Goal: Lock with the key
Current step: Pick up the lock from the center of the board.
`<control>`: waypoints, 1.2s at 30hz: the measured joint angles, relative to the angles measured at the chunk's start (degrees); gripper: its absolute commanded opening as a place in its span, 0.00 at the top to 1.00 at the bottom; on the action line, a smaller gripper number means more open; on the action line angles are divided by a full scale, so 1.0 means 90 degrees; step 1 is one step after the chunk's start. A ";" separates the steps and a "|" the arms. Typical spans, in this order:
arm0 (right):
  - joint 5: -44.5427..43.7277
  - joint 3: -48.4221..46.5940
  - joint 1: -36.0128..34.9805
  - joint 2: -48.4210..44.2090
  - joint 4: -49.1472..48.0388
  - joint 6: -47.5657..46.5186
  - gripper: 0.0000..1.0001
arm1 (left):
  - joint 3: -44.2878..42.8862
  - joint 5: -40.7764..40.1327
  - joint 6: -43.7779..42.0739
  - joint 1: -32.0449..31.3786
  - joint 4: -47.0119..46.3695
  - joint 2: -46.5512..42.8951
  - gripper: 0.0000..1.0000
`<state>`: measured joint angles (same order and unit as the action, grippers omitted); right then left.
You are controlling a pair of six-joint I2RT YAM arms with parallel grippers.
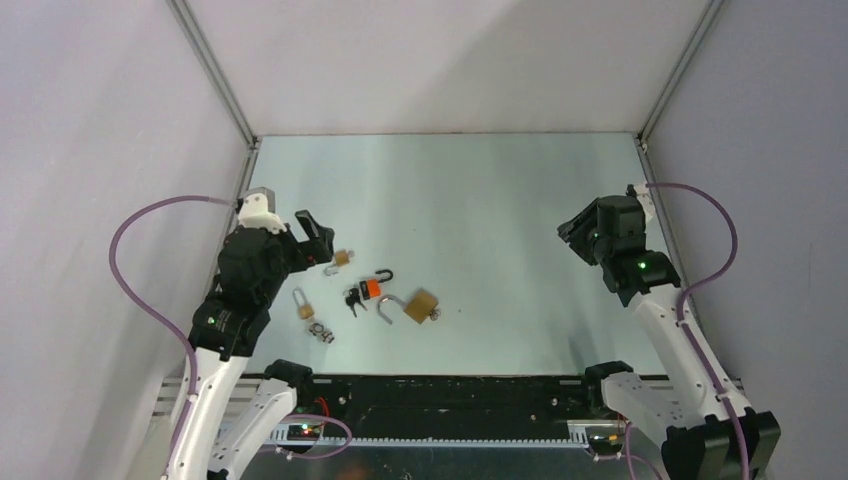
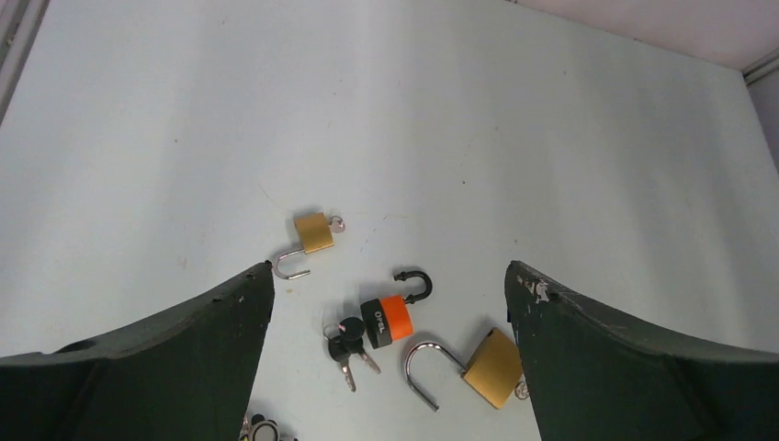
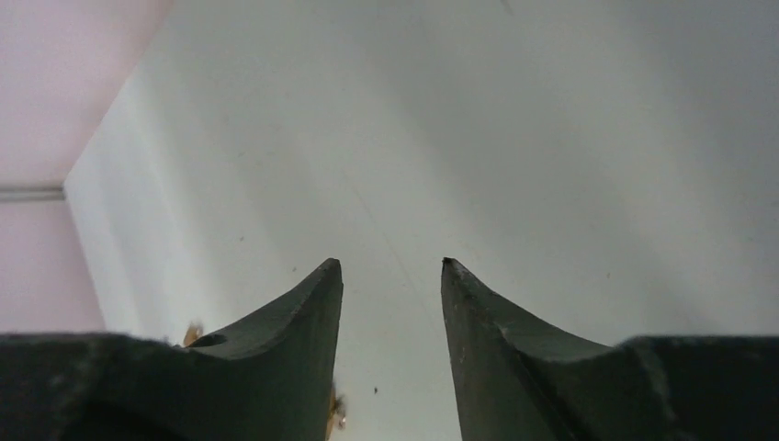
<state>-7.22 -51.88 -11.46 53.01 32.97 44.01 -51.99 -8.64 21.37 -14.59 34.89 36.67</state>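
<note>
The orange-and-black padlock [image 2: 388, 319] lies on the pale bench [image 2: 459, 138] just beside the large brass padlock [image 2: 493, 367], its black shackle swung open, black-headed keys [image 2: 347, 338] at its base. The left gripper [image 2: 388, 269] gapes wide, empty; the right gripper [image 3: 390, 265] is part-open, empty.

orange-black padlock [image 2: 393, 319], black keys [image 2: 347, 338], gold padlock [image 2: 493, 368]

Desk [image 2: 514, 138]: smooth pale surface, soft satin sheen, a few faint scuffs.
Small padlock [image 2: 314, 231]: brass-coloured metal body, dull lustre; bright polished metal shackle.
Large padlock [image 2: 493, 367]: brass-coloured metal body, fairly matt; shiny silver metal shackle.
Orange padlock [image 2: 388, 319]: orange and black cover that looks plastic; black coated shackle.
Keys [image 2: 347, 338]: black plastic-looking heads, bare metal blades.
Left end effector [image 2: 388, 271]: fingers [image 2: 588, 358] dark, matt, with pale chips near one tip.
</note>
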 measured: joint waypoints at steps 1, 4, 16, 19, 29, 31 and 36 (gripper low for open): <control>-0.0134 0.0032 0.0002 0.0083 0.0000 0.0141 0.42 | 0.0041 0.0002 0.0000 0.0000 0.0000 0.0000 0.00; -0.0345 0.0138 0.0007 0.0240 -0.0024 0.0437 0.20 | 0.0075 0.0102 -0.0063 0.0000 0.0015 -0.0002 0.00; 0.0221 0.0498 -0.0311 0.0658 -0.0585 0.0141 0.01 | 0.0364 0.1564 -0.0199 -0.0068 -0.0476 0.0364 0.02; 0.0267 0.0556 -0.0537 0.0699 -0.0605 -0.0032 0.00 | 0.0510 0.1702 -0.0211 -0.0554 -0.0797 0.0653 0.01; 0.0624 0.0833 -0.0661 0.0299 -0.0614 -0.0493 0.01 | 0.0716 0.0906 -0.0449 -0.2618 -0.1676 0.2752 0.00; 0.0809 0.0925 -0.0661 0.0257 -0.0619 -0.0549 0.01 | 0.0675 0.0894 -0.0585 -0.2878 -0.1749 0.3276 0.00; 0.1175 0.0993 -0.0663 0.0374 -0.0588 -0.0631 0.01 | 0.0284 0.0787 -0.0709 -0.3286 -0.1872 0.4583 0.01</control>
<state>3.36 -42.94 -17.43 56.38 27.68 38.33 -49.43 -1.56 14.98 -44.16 18.04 77.91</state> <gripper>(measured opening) 0.993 0.995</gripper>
